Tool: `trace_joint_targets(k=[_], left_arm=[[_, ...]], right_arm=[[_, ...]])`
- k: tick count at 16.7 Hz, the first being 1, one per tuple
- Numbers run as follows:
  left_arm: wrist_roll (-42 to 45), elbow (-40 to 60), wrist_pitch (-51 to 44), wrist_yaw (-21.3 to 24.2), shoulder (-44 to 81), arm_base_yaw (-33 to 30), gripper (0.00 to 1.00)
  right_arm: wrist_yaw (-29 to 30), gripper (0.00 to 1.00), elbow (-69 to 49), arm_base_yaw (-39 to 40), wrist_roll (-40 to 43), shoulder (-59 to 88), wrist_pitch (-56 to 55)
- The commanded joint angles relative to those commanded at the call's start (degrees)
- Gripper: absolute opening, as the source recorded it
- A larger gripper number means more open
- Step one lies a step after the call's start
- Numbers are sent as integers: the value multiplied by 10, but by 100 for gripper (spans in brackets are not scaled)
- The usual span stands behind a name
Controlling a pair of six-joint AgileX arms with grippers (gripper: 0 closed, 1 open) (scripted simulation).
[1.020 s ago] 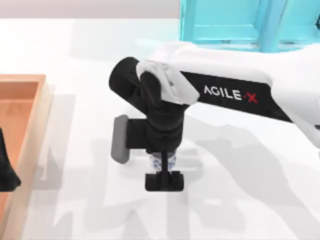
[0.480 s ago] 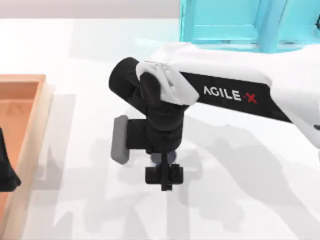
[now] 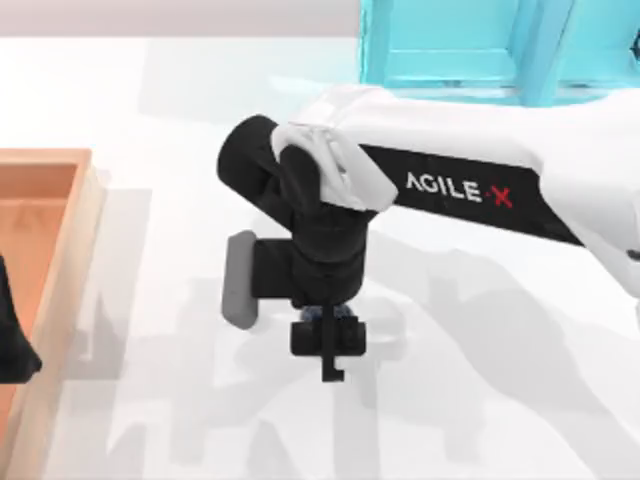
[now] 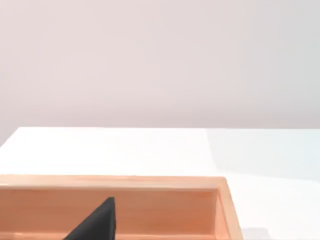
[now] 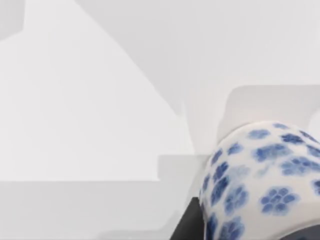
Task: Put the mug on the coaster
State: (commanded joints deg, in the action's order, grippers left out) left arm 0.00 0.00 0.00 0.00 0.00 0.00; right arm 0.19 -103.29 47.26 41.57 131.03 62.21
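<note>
Surface: white table (image 3: 150, 90) is carrying an orange wooden tray (image 3: 70, 260) at its left.
Right gripper (image 3: 328, 345): is clamping the small round white ceramic mug with blue blotches (image 5: 260, 185).
Left gripper (image 3: 12, 340): is sitting over the tray; finger state unclear.

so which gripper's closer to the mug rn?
Right. The right gripper sits directly over the mug, which is almost hidden under it in the top view. The left gripper is parked far off over the wooden tray.

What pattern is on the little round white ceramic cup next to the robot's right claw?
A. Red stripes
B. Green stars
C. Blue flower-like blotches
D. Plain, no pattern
C: the right wrist view shows the little round white ceramic cup covered in blue flower-like blotches.
</note>
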Motion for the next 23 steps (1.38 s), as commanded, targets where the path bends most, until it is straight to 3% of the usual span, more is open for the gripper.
trace_joint_targets(k=[9, 12, 16, 23], left_arm=[[0, 0, 0, 0, 0, 0, 100], [0, 0, 0, 0, 0, 0, 100], [0, 0, 0, 0, 0, 0, 100], [0, 0, 0, 0, 0, 0, 100]], right_arm=[[0, 0, 0, -3, -1, -1, 0], [0, 0, 2, -41, -14, -12, 4], [-1, 0, 13, -178, -58, -39, 20], [0, 0, 55, -535, -160, -106, 63]])
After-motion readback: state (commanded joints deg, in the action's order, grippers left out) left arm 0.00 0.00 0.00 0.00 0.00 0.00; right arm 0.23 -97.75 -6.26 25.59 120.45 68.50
